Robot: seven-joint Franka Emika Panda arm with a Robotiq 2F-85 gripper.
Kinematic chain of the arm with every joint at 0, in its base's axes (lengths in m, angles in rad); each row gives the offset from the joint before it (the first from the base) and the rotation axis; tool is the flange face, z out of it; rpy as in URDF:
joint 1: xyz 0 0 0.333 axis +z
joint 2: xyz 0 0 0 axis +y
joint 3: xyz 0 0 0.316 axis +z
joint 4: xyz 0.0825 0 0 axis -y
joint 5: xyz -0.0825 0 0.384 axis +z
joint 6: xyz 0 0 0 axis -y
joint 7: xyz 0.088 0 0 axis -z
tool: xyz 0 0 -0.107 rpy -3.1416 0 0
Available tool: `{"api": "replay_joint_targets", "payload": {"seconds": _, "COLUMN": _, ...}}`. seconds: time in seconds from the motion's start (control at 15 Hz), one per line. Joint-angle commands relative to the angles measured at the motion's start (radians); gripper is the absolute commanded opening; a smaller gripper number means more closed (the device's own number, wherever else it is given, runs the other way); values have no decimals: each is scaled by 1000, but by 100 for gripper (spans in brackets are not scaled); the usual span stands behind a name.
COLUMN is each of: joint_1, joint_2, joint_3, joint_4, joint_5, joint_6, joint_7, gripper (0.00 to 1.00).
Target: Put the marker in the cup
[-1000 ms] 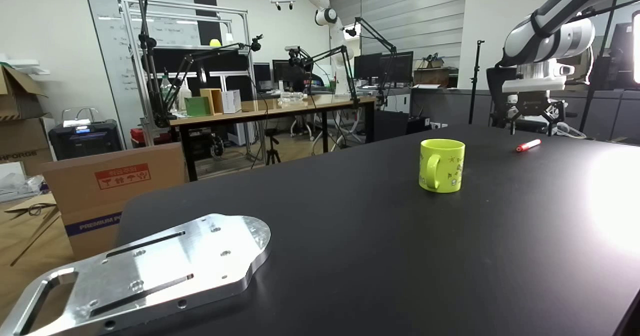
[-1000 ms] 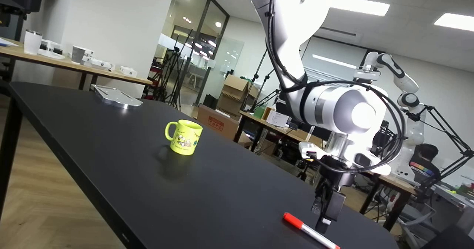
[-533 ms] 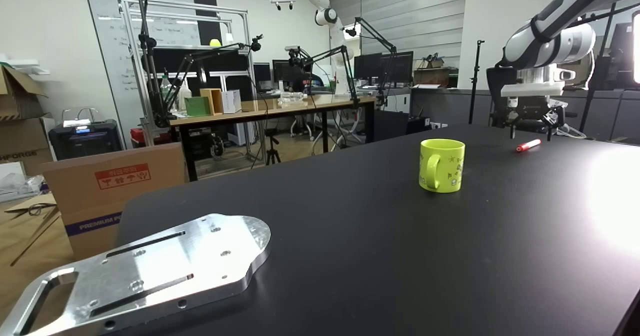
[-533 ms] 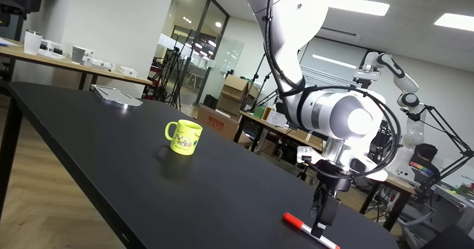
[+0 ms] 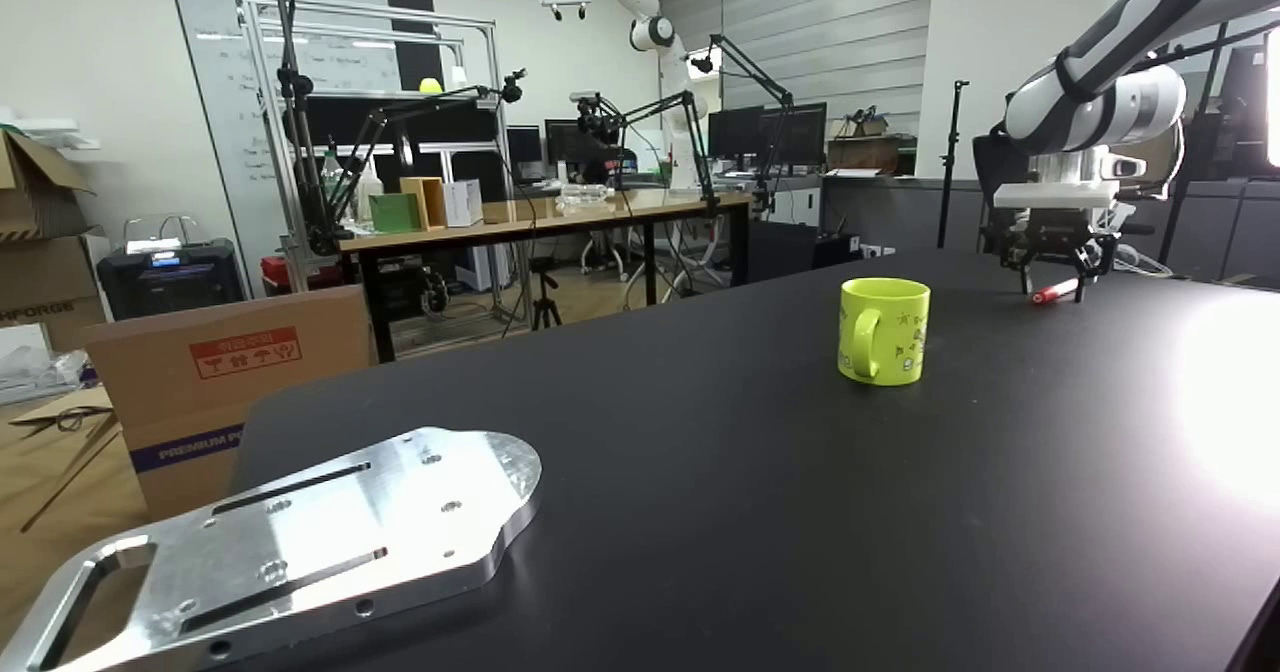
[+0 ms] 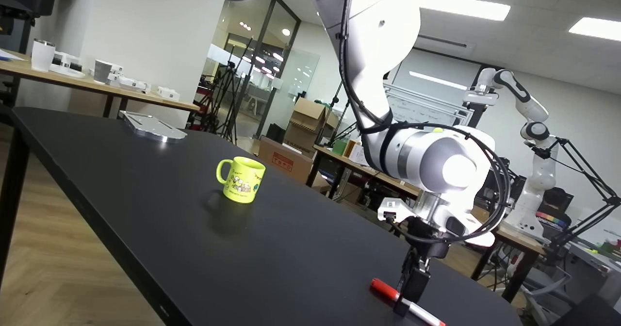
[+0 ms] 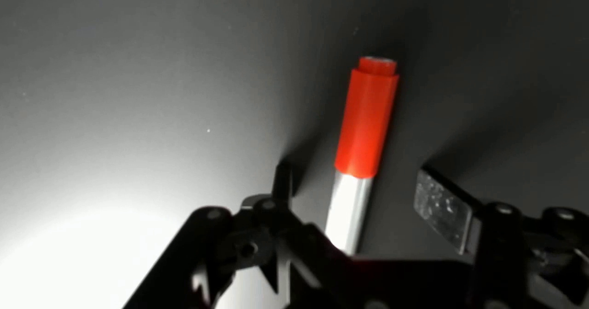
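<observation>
The marker [image 7: 366,120] has a red cap and a white barrel and lies flat on the black table. It also shows in both exterior views [image 5: 1048,294] [image 6: 383,288]. My gripper [image 7: 359,187] is open and low at the table, with one finger on each side of the marker's barrel just behind the cap. Gaps show between the marker and both fingers. The gripper also shows in both exterior views [image 5: 1053,290] [image 6: 403,304]. The yellow-green cup [image 5: 884,337] stands upright, apart from the gripper, and also shows in an exterior view [image 6: 244,180]. The cup is out of the wrist view.
A silver metal plate [image 5: 390,522] lies flat at the far end of the table from the gripper, beyond the cup; it also shows in an exterior view [image 6: 153,128]. The black table [image 6: 160,195] has a long edge beside the cup. A cardboard box [image 5: 230,372] stands beyond the table.
My gripper has come down to the table around the marker and shifted slightly towards the cup's side. The gap between its fingers looks narrower. The marker and cup have not moved.
</observation>
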Motion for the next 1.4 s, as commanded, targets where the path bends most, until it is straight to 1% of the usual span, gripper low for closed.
{"api": "replay_joint_targets", "payload": {"seconds": 0.0, "joint_1": 11, "joint_2": -3, "joint_3": 3, "joint_4": -15, "joint_5": 16, "joint_6": 28, "joint_7": 40, "gripper": 40}}
{"api": "replay_joint_targets", "payload": {"seconds": 0.2, "joint_1": 17, "joint_2": -8, "joint_3": 1, "joint_4": -18, "joint_5": 16, "joint_6": 29, "joint_7": 45, "gripper": 20}}
{"api": "replay_joint_targets", "payload": {"seconds": 0.33, "joint_1": 18, "joint_2": -6, "joint_3": 1, "joint_4": -13, "joint_5": 9, "joint_6": 0, "joint_7": 34, "gripper": 6}}
{"api": "replay_joint_targets", "payload": {"seconds": 0.4, "joint_1": 17, "joint_2": -7, "joint_3": 6, "joint_4": -9, "joint_5": 6, "joint_6": -24, "joint_7": 21, "gripper": 2}}
{"api": "replay_joint_targets", "payload": {"seconds": 0.47, "joint_1": 13, "joint_2": -10, "joint_3": 16, "joint_4": -6, "joint_5": 10, "joint_6": -44, "joint_7": 6, "gripper": 6}}
{"api": "replay_joint_targets", "payload": {"seconds": 0.53, "joint_1": 4, "joint_2": -20, "joint_3": 36, "joint_4": -5, "joint_5": 22, "joint_6": -62, "joint_7": -21, "gripper": 6}}
{"api": "replay_joint_targets", "payload": {"seconds": 0.8, "joint_1": -6, "joint_2": -57, "joint_3": 104, "joint_4": -7, "joint_5": 80, "joint_6": -142, "joint_7": -45, "gripper": 6}}
{"api": "replay_joint_targets", "payload": {"seconds": 1.0, "joint_1": 12, "joint_2": -85, "joint_3": 140, "joint_4": -21, "joint_5": 104, "joint_6": -188, "joint_7": -47, "gripper": 6}}
{"api": "replay_joint_targets", "payload": {"seconds": 1.33, "joint_1": 58, "joint_2": -151, "joint_3": 164, "joint_4": -40, "joint_5": 84, "joint_6": -299, "joint_7": -37, "gripper": 6}}
